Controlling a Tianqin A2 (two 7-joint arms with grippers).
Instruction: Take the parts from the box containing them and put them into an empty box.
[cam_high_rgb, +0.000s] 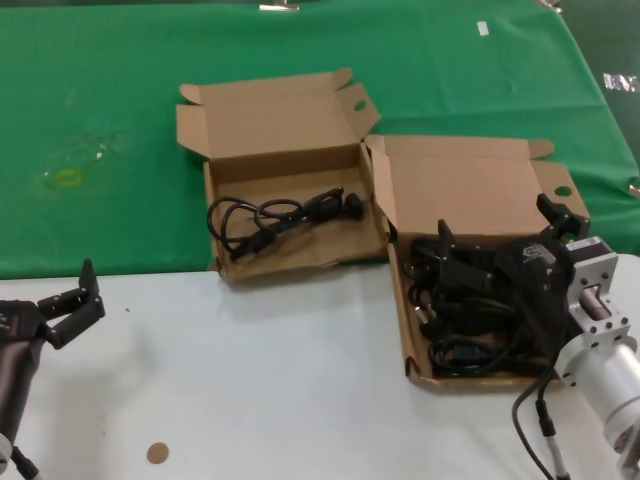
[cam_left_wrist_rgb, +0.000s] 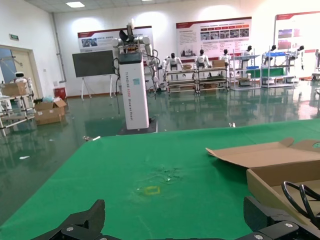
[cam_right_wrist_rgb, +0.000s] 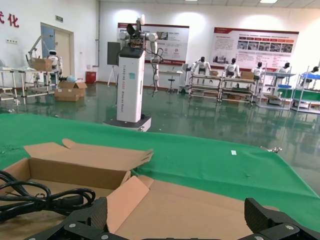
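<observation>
Hovering spread-open, the right claw (cam_high_rgb: 500, 225) tops tangled black parts (cam_high_rgb: 470, 320) — looped, chunky-plugged

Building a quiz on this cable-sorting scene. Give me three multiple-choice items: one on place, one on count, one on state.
1. Where is the right gripper?
A. over the full box
B. over the far box
C. on the white tabletop

2. How many cardboard boxes are there?
A. one
B. two
C. three

3. How are the left gripper's fingers?
A. shut on a cable
B. open, holding nothing
C. hidden

Answers:
1 A: it hangs over the cables in the near box.
2 B: the near box and the far box, which holds one cable bundle.
3 B: its fingers are spread over the white tabletop.
</observation>
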